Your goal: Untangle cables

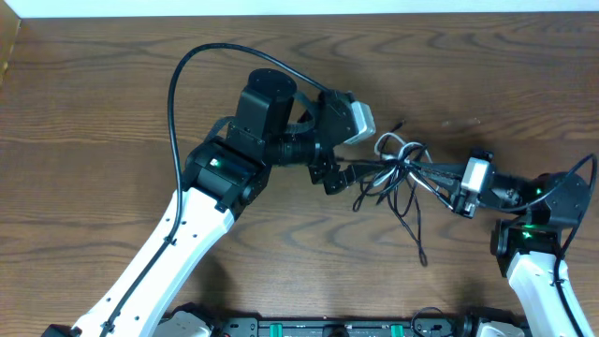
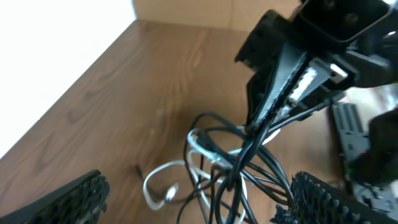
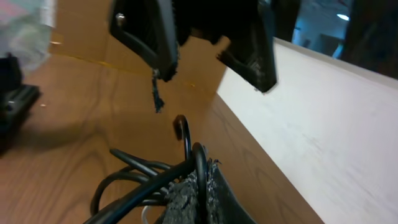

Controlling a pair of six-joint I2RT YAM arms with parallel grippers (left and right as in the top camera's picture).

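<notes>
Brown tabletop (image 1: 94, 140), knotted cables (image 1: 402, 168): right tool (image 1: 442, 176) pinches the black ones, left tool (image 2: 199, 183) gapes wide. Pulling now could tighten the knot.

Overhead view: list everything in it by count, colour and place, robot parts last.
black cables: several, exact count unclear, black, tangled right of the table's centre, between the grippers
white cable: one, white, looped in the same tangle
table: one, brown wood, under everything
arm cord: one, thick black, arcing over the left arm
left gripper: one, black, open, left of the tangle
right gripper: one, black, shut on black cables, right of the tangle
</notes>
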